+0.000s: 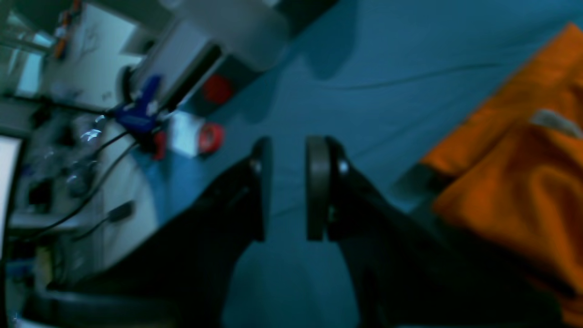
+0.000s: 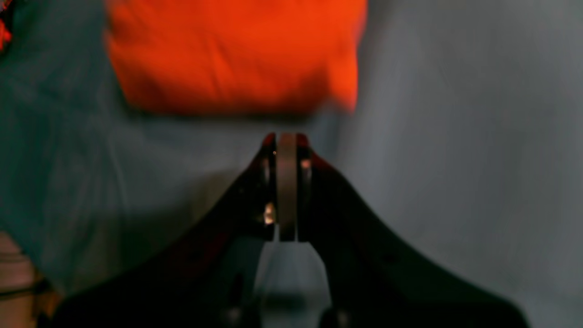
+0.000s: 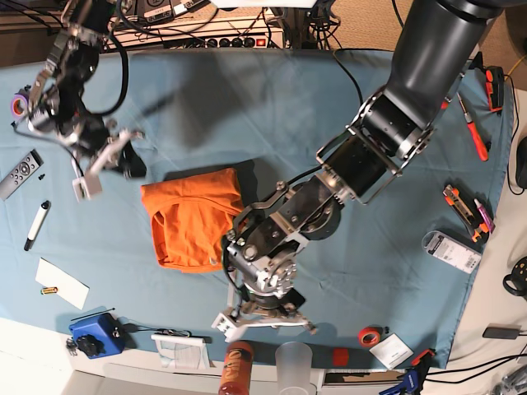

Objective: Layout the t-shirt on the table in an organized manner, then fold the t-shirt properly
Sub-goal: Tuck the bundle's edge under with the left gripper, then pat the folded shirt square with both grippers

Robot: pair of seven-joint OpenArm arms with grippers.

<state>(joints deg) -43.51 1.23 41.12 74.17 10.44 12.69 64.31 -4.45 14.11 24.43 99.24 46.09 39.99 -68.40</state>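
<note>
The orange t-shirt [image 3: 193,218] lies folded into a compact rectangle on the blue table [image 3: 247,107], left of centre. My left gripper [image 3: 265,314] hangs near the table's front edge, just right of the shirt. In the left wrist view its jaws [image 1: 288,150] stand open with only table [image 1: 387,68] between them, and the t-shirt [image 1: 514,182] lies off to the right. My right gripper [image 3: 136,167] hovers just up-left of the shirt. Its fingers [image 2: 287,139] are shut together and empty, a short way from the t-shirt [image 2: 232,54] ahead, above the table [image 2: 455,136].
A remote [image 3: 20,173], marker [image 3: 37,224] and white card [image 3: 62,282] lie at the left. A blue box [image 3: 92,336], orange can [image 3: 236,366] and clear cup [image 3: 294,362] line the front edge. A red tape roll [image 3: 369,335] [image 1: 210,136] sits front right; hand tools [image 3: 473,123] lie far right.
</note>
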